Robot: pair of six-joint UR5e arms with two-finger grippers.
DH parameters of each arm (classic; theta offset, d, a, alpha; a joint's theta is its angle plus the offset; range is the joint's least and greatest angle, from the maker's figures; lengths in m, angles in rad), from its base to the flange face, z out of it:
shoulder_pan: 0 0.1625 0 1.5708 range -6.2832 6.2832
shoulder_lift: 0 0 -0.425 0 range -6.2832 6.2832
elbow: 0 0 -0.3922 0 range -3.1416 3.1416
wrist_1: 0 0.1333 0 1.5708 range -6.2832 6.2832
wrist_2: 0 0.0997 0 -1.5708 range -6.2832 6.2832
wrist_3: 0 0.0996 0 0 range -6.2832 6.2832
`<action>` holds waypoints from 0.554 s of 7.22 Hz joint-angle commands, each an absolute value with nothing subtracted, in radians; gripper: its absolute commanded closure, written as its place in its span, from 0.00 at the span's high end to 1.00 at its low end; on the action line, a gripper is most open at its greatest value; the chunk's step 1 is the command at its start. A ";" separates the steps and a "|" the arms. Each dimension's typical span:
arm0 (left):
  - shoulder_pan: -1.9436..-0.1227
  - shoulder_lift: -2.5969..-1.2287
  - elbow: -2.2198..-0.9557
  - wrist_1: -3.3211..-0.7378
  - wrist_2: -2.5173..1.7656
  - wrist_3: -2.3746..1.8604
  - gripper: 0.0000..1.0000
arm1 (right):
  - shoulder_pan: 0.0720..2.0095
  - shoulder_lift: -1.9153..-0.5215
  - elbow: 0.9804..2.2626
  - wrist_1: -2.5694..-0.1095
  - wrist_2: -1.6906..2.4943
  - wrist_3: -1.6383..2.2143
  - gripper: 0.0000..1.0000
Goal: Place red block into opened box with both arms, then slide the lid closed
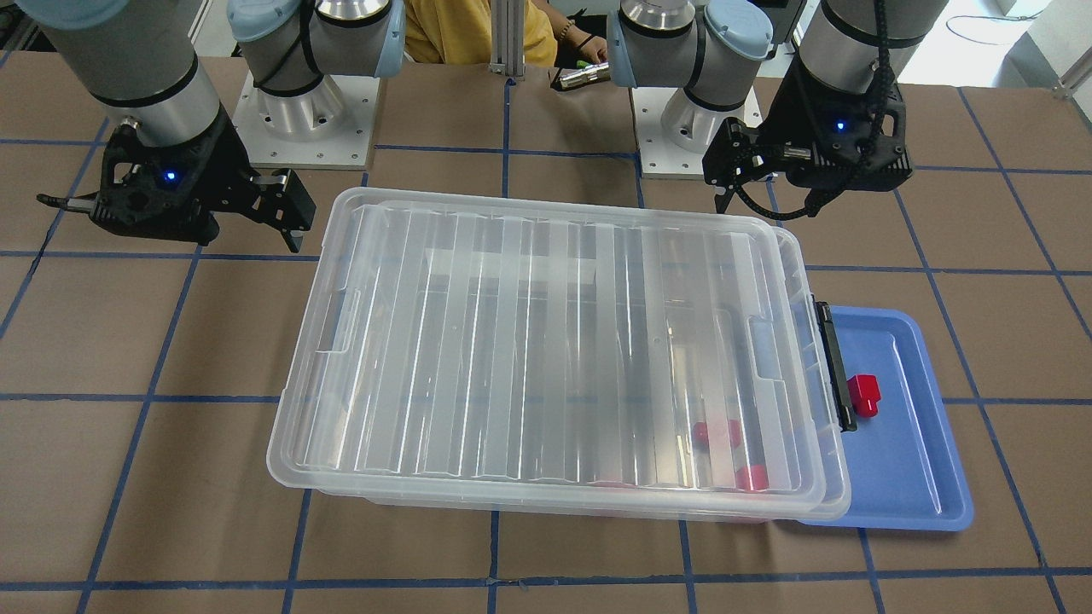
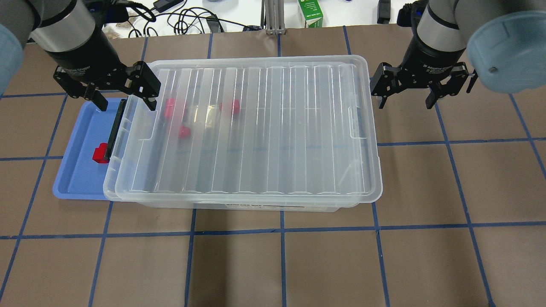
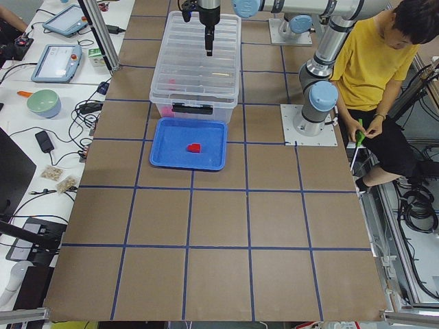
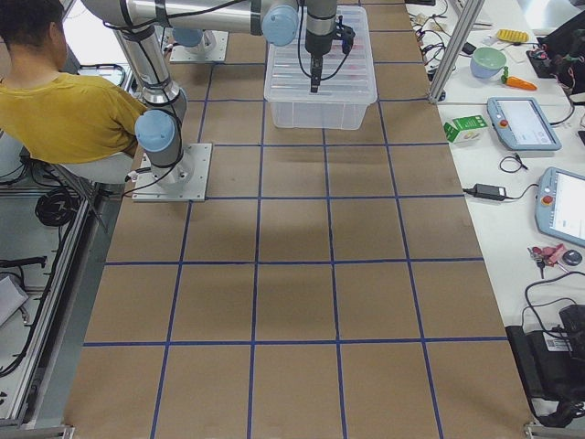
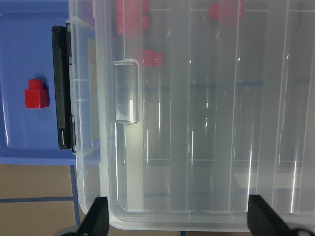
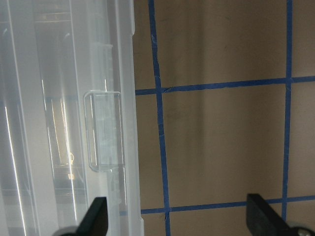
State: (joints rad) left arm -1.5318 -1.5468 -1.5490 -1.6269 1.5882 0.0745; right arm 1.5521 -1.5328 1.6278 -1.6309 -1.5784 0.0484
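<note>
The clear box (image 2: 298, 207) stands mid-table with its ridged lid (image 2: 256, 128) lying on top, shifted slightly to my right. That leaves a narrow strip uncovered at the black latch (image 2: 115, 128) end. Three red blocks (image 2: 170, 106) show through the lid near that end. Another red block (image 2: 101, 153) lies on the blue tray (image 2: 76, 179) beside the latch. My left gripper (image 2: 123, 99) hangs open above the lid's latch-end corner, holding nothing. My right gripper (image 2: 405, 96) is open beside the opposite short end. In its wrist view its fingers straddle the lid's edge (image 6: 125, 98) and bare table.
The blue tray (image 1: 921, 460) sticks out from under the box's latch end. A person in a yellow shirt (image 3: 370, 62) sits beside the robot bases. Benches with tablets, cables and a green carton (image 2: 310, 13) run along the table's far side.
</note>
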 commanded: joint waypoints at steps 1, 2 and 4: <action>-1.532 -1.546 -1.549 -1.626 1.589 0.075 1.00 | 1.552 -1.473 1.628 -1.643 -1.578 0.043 1.00; -1.532 -1.545 -1.549 -1.626 1.589 0.075 1.00 | 1.555 -1.432 1.628 -1.704 -1.578 0.048 1.00; -1.532 -1.545 -1.549 -1.626 1.588 0.075 1.00 | 1.560 -1.388 1.626 -1.747 -1.553 0.041 1.00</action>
State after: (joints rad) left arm -1.5324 -1.5456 -1.5493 -1.6261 1.5882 0.0752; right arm 1.5582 -1.4189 1.6271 -1.7239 -1.5718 0.0431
